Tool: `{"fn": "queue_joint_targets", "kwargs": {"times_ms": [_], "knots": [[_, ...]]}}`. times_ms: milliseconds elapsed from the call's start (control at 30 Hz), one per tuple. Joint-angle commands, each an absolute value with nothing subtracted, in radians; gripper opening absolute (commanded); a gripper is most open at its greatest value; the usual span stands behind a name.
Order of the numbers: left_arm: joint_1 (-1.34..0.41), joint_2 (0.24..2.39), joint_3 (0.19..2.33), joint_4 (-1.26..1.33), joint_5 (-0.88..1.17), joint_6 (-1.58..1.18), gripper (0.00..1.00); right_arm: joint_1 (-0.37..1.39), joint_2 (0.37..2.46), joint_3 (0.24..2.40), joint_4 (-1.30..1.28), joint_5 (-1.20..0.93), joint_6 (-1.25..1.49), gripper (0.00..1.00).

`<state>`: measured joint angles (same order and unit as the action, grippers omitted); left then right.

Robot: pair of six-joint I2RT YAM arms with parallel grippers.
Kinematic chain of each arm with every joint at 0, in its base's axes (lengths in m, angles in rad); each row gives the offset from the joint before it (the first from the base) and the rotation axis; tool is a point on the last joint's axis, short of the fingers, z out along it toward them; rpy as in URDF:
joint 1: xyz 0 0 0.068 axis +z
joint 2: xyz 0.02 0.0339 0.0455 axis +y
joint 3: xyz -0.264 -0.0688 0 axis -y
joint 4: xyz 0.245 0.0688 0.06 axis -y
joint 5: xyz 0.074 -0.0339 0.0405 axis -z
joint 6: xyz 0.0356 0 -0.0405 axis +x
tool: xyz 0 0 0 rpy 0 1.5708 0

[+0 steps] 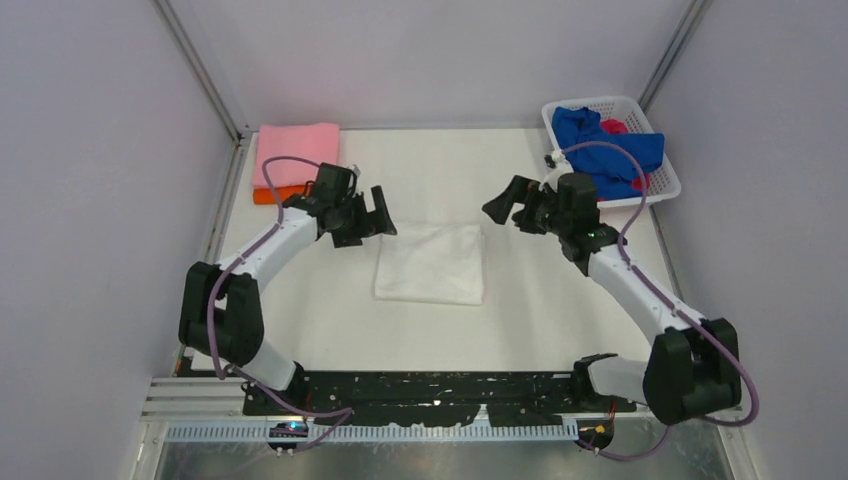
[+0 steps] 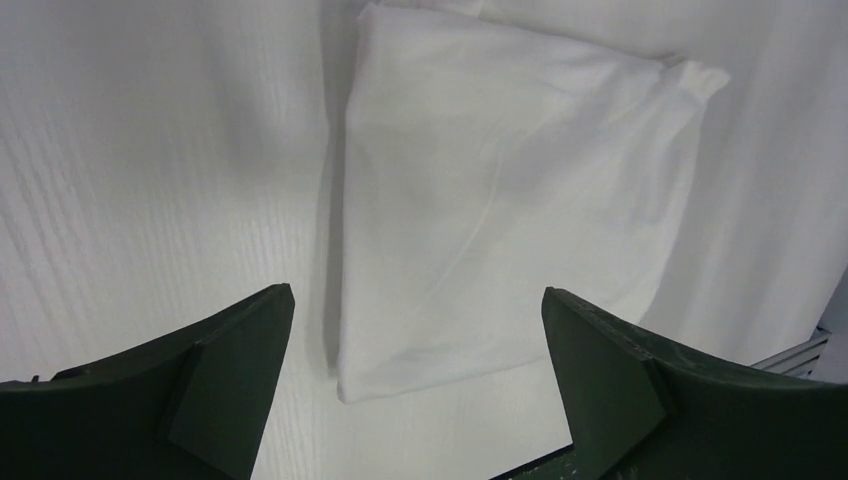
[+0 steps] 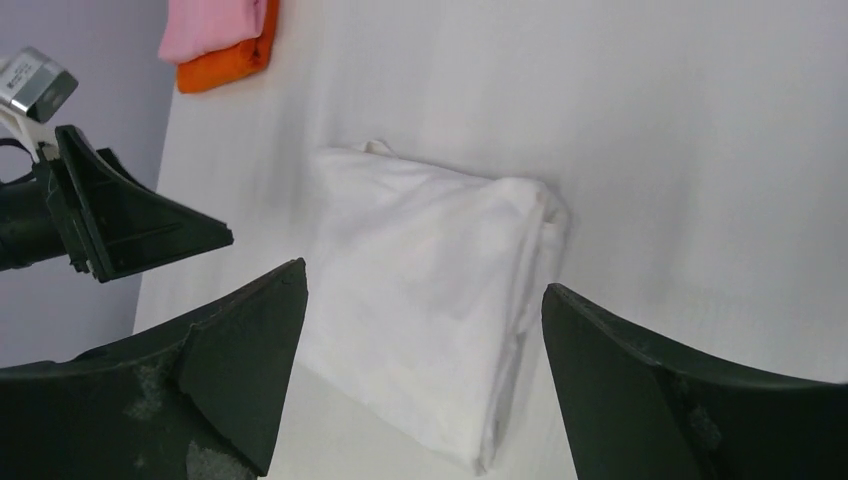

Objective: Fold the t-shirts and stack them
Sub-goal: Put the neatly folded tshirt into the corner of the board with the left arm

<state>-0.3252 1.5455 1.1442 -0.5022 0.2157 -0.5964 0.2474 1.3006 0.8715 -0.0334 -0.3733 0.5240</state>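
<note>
pink shirt (image 1: 297, 152) lies folded on an orange shirt (image 1: 272, 195) in the worktop's far left corner. my left gripper (image 1: 378, 214) hangs released by the folded white shirt (image 1: 432, 263) mid-worktop, and my right gripper (image 1: 505, 210) is released too. blue shirt (image 1: 600, 145) and red shirt (image 1: 614, 126) lie in the far-right basket (image 1: 662, 190).

Folded white cloth t-shirt (image 1: 430, 262) lying flat at frame centre, folded pink cloth t-shirt (image 1: 297, 152) stacked on folded orange cloth t-shirt (image 1: 272, 195) upper left, crumpled blue cloth t-shirt (image 1: 605, 150) over red cloth t-shirt (image 1: 614, 126) upper right

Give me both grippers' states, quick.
Left gripper: open, holding nothing.
Right gripper: open, holding nothing.
</note>
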Motion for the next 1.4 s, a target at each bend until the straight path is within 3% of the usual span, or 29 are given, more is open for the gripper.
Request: {"fn": "queue_joint_targets", "kwargs": {"times_ms": [0,233,467,933,1067,1167,1367], "knots": [[-0.326,1.601,1.104,-0.545,0.198,-0.567,1.0,0.184,1.099,0.757,-0.141,-0.149,0.492,0.95],[-0.347,1.743,1.148,-0.542,0.2,-0.57,1.0,0.153,0.87,0.676,-0.26,0.05,0.42,0.95],[-0.421,1.821,1.18,-0.548,0.203,-0.583,0.92,0.147,0.844,0.683,-0.332,0.083,0.373,0.95],[-0.567,1.957,1.232,-0.651,0.015,-0.696,0.54,0.143,0.844,0.678,-0.341,0.107,0.357,0.95],[-0.577,2.015,1.273,-0.678,0.01,-0.708,0.31,0.142,0.841,0.678,-0.341,0.115,0.352,0.95],[-0.578,2.035,1.315,-0.716,-0.033,-0.707,0.02,0.142,0.839,0.676,-0.339,0.124,0.35,0.95],[-0.576,2.01,1.482,-0.847,-0.206,-0.64,0.0,0.141,0.841,0.667,-0.316,0.125,0.345,0.96]]}}
